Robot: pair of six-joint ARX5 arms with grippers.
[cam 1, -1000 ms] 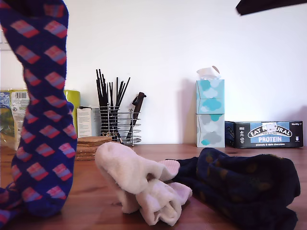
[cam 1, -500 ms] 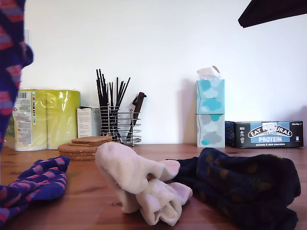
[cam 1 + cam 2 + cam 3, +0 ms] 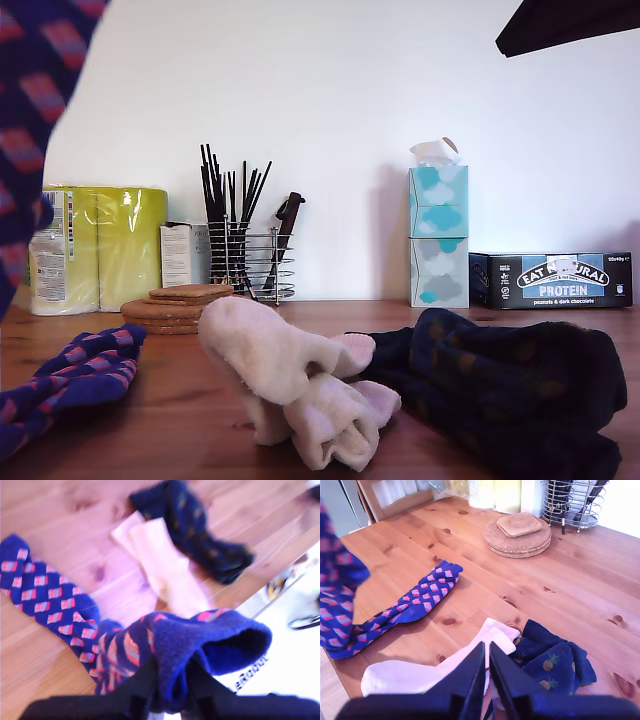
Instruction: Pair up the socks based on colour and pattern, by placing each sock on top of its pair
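Socks: two checked (image 3: 425,595), two cream (image 3: 420,672).

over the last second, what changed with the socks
The checked sock clamped in my first gripper swung from covering the yellow rolls out to the exterior view's left edge. Its mate on the table now shows. The cream socks and navy socks stayed put.

A wooden table (image 3: 190,400) is seen with a stack of cork coasters (image 3: 178,305) toward the back. Behind them a wire utensil holder (image 3: 248,262) is stood, yellow-wrapped rolls (image 3: 110,245) at the exterior view's left, and two stacked tissue boxes (image 3: 438,235) beside a protein bar box (image 3: 558,280) at its right.
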